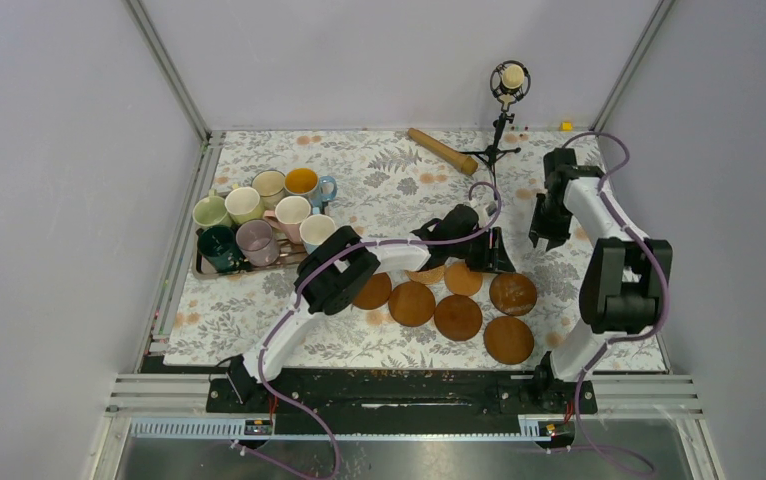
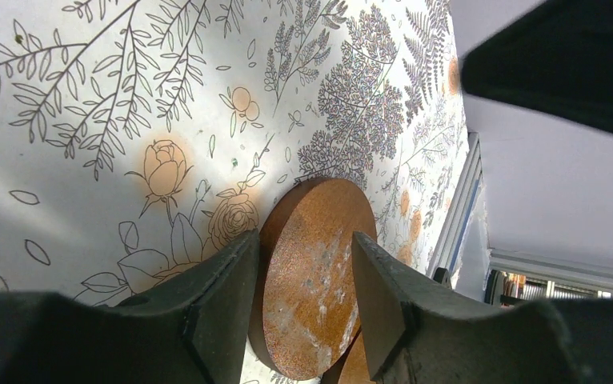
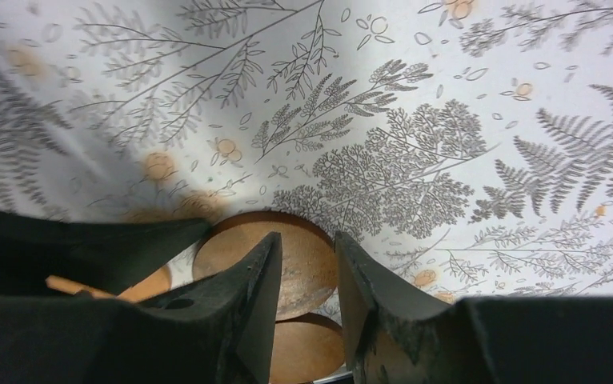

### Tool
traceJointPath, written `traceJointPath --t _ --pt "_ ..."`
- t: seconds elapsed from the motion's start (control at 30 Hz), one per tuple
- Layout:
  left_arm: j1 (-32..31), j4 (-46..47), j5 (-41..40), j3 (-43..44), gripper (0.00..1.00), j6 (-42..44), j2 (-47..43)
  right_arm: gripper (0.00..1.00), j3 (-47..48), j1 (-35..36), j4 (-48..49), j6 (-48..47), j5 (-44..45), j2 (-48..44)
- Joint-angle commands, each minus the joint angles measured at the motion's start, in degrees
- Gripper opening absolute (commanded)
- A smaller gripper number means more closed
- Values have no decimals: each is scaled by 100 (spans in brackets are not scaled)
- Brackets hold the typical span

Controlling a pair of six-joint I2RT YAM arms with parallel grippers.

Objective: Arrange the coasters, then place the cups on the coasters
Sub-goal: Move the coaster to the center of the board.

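**Coasters mid-layout, mugs not touched**

Top view: left gripper (image 1: 486, 252) sat low over the coasters (image 1: 457, 317), flat brown wood-look discs fanned just below it, probably spacing them. The cups (image 1: 259, 220), glossy ceramic, bunched on a tray (image 1: 202, 268) well off to its left. Right gripper (image 1: 545, 232) hung free above the floral cloth (image 1: 379, 180).

Left wrist: fingers (image 2: 215, 308) half apart, straddling a mottled rust coaster (image 2: 313, 272); clamped or not, couldn't tell.

Right wrist: jaws nearly together, empty, a coaster (image 3: 299, 252) under them.

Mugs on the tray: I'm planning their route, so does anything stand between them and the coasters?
Yes. The left arm stretches across the table between the mugs and the coasters, its claw down among them.
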Motion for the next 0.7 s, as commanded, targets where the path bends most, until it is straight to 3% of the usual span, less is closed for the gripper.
traceJointPath --t 0.0,0.23,0.47,0.5,0.53,0.67 --pt "-84 -205 -107 -24 47 187 -295 39 294 -10 -293 97 110 -792" --pt "-159 -196 -90 7 47 193 -276 43 222 38 -55 315 -321 -2092" --pt "-57 -651 -211 237 50 502 -783 56 -105 426 184 747 -973 -3589" --pt "-2 -704 -236 233 50 546 -927 67 -133 483 170 765 -988 -3751" --pt "44 -780 -275 219 51 598 -1076 95 -178 539 160 768 -1025 -3924" --pt "245 -1404 -701 183 59 1062 -1849 99 -383 743 -19 789 -1091 -4537"
